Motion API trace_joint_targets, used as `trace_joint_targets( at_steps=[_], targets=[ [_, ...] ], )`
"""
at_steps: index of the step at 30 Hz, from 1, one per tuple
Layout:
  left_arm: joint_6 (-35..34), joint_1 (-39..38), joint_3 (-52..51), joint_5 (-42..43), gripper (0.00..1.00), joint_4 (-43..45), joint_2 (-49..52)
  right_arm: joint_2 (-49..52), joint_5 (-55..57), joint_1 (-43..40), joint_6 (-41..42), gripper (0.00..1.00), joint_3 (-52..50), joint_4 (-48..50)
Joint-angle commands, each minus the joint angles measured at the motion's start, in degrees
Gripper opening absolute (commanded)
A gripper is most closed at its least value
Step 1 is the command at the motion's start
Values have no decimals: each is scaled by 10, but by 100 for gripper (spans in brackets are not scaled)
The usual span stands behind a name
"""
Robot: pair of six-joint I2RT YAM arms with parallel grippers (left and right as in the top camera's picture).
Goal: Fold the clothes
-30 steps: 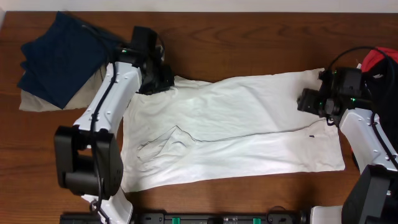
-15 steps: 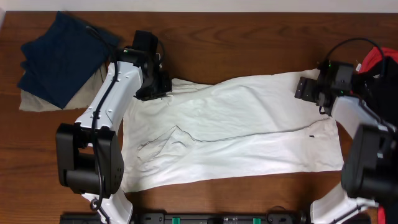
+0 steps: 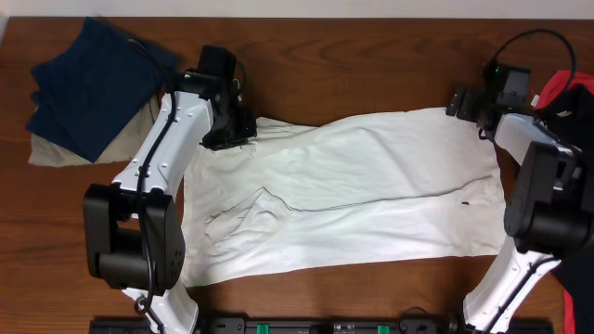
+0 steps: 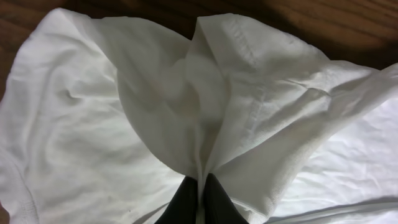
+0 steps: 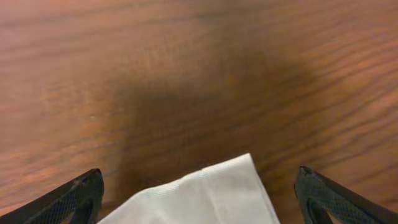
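Left gripper (image 4: 200, 198) pinches the white T-shirt (image 3: 371, 176); right gripper (image 5: 199, 193) gapes, apparently empty.

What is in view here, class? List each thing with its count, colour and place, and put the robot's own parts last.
T-shirt: one, white, spread across the middle of the table.
Navy garment: one, navy blue, folded, far left corner, lying on the beige garment.
Beige garment: one, beige, folded, under the navy one.
Red object: one, red, right edge, partly cut off.
Table: one, brown wood.
Left arm: one, white and black, jaws shut on the T-shirt's far left edge.
Right arm: one, white and black, jaws open at the T-shirt's far right corner.
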Motion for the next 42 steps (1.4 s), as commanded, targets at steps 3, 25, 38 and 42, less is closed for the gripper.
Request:
trace_joint_targets(
  at_steps=[3,25,38,42],
  targets=[
    [3,2,0,-7,6,-4,3,35,8,-2,-2,92,5,13],
    [3,2,0,8,6,-48,-10,-70,68,-47,58,1,5,-182],
    [-1,5,0,21,6,-182,-80,-197,79,-51,56,1,5,-453],
    [-1,6,0,20,6,-226,-80,-198,123,-52,56,1,4,-534]
  ],
)
